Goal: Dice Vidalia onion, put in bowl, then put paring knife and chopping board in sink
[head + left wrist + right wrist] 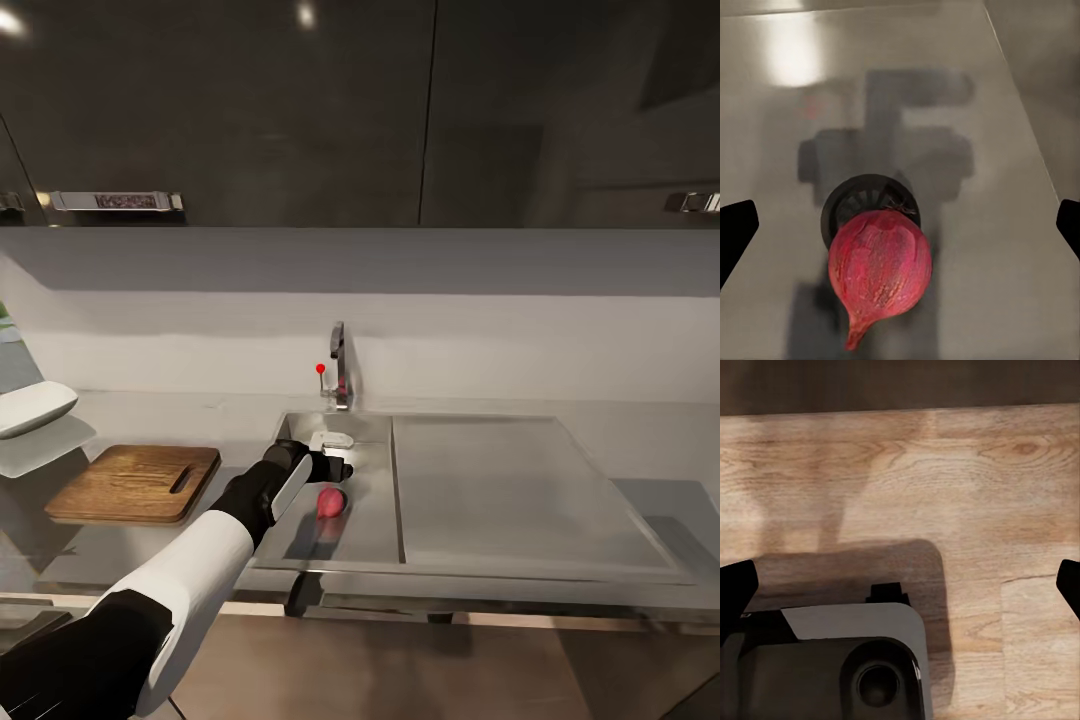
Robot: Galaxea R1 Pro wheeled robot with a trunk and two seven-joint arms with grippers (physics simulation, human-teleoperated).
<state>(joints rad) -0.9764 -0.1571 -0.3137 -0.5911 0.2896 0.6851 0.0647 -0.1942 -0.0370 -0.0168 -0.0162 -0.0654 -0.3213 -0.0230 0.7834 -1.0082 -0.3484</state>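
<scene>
In the sink (372,520), the left gripper (900,221) hangs with fingers spread wide apart above the Vidalia onion (880,270), which lies beside the drain (862,199). The right gripper (900,585) is likewise spread, over floor planks (967,487).

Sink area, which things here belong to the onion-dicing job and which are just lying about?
Job: onion, sink, board, bowl, countertop, left claw.
Lying about: tap, cabinet handle, drain.
</scene>
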